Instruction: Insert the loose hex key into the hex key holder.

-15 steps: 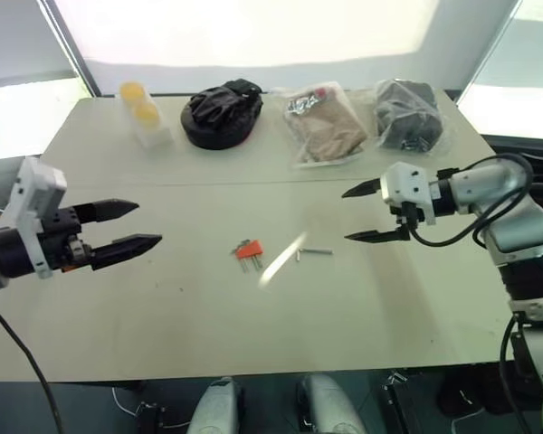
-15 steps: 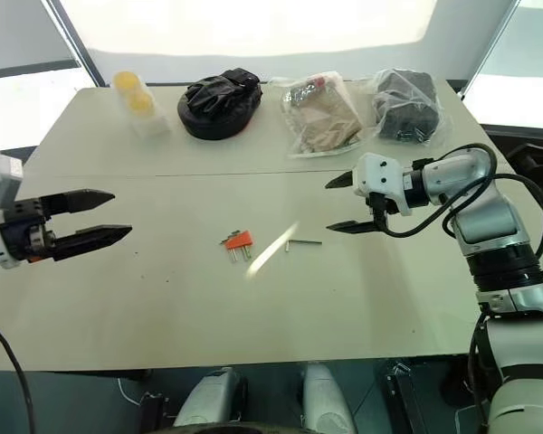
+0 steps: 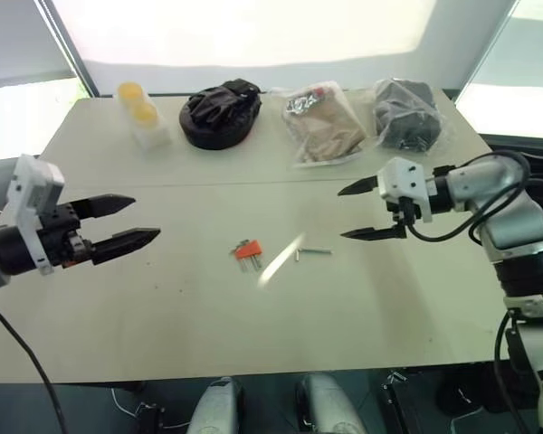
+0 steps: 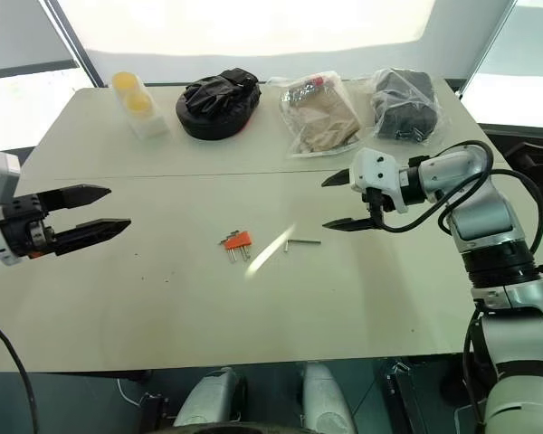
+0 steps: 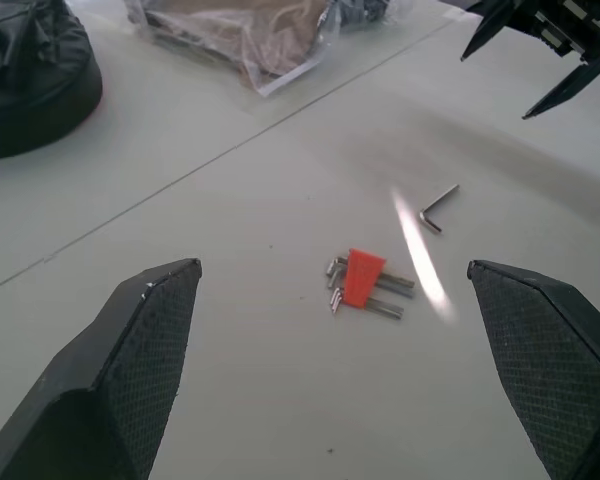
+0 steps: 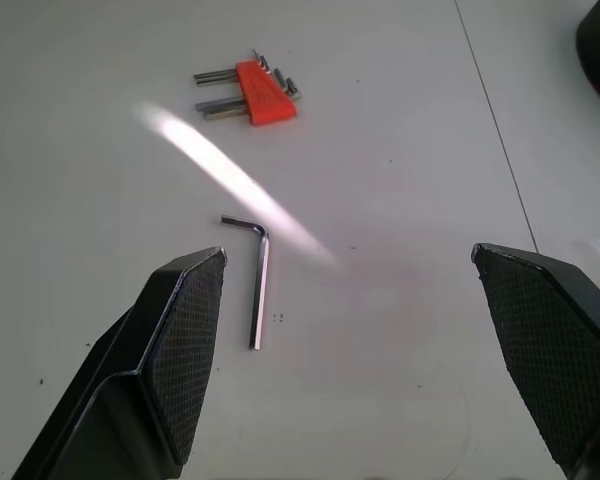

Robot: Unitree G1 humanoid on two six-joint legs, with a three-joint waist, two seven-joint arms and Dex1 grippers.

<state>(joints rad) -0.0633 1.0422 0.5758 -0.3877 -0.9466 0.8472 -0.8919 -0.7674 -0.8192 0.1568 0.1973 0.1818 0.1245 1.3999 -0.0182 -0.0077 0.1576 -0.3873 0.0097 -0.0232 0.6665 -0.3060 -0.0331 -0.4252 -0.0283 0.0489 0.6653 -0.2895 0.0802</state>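
The hex key holder, a small orange block with grey keys sticking out, lies on the table's middle; it also shows as the holder and the holder in the wrist views. Just to its right lies the loose hex key, a thin bent rod, the same key in the right wrist view. My left gripper hovers open at the left, well short of the holder. To the right of the loose key, my right gripper hovers open above the table, its empty jaws pointing left.
Along the far edge of the table sit a clear container with yellow contents, a black bundle, a bagged tan item and a bagged dark item. A bright streak of light lies between holder and key.
My right gripper has shifted slightly left. The left gripper has barely moved. Holder and loose key lie as before.
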